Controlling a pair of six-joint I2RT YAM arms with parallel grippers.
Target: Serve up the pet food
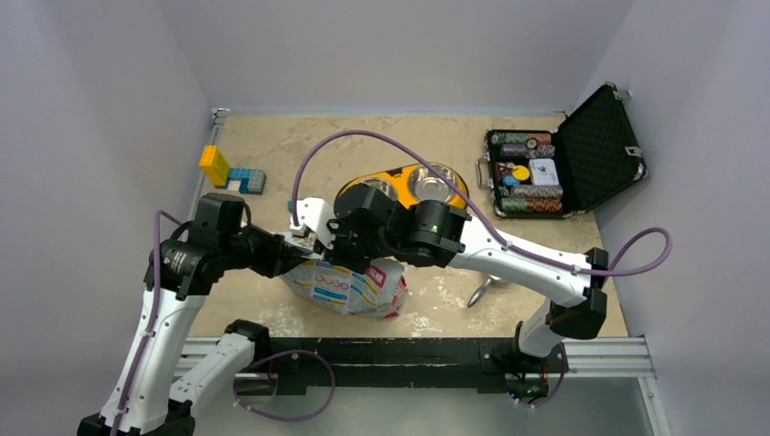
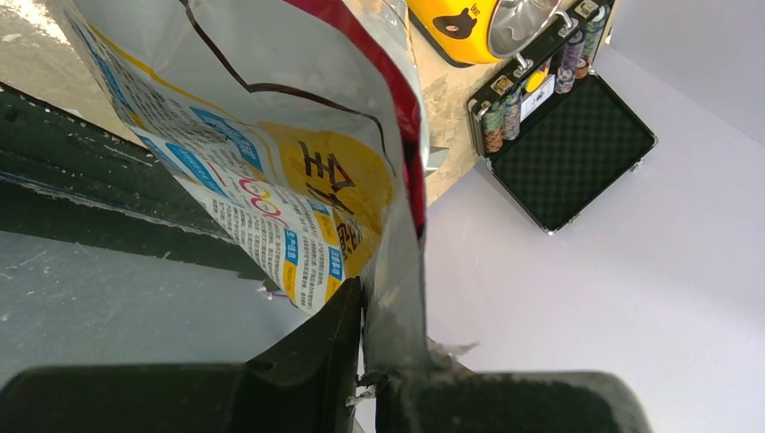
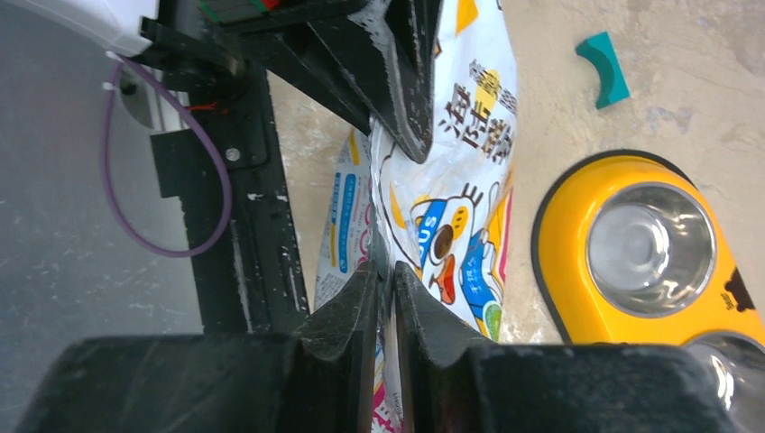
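Pale lilac walls (image 1: 91, 91) enclose a beige, scuffed tabletop (image 1: 272, 145), seen from above. At the centre of that view, slightly low, sits a glossy foil pet food bag (image 1: 350, 289) printed in white, blue and yellow. Both arms meet over its top edge. The left gripper (image 1: 307, 247) reaches in from the left and the right gripper (image 1: 338, 254) from the right, close together.

In the left wrist view, the left gripper's (image 2: 368, 361) black fingers are pressed together at the bottom of the frame, with the bag's silver top seam pinched between them. The bag (image 2: 298, 180) fills the upper left of that frame.

In the right wrist view, the right gripper (image 3: 386, 298) is likewise clamped narrow on the bag's edge at lower centre. The left gripper (image 3: 401, 90) grips the same edge at the top of that frame. The kibble itself cannot be seen in any view.

Just behind the bag stands a yellow plastic feeder (image 1: 402, 173) holding two round steel bowls (image 1: 438, 182). A small metal scoop (image 1: 479, 292) lies on the table right of the bag. At the upper right, an open black case (image 1: 599, 136) holds rows of colourful poker chips (image 1: 531, 204). Yellow (image 1: 214, 165) and blue blocks (image 1: 247, 179) sit at the upper left. A teal curved block (image 3: 603, 68) lies near the feeder.
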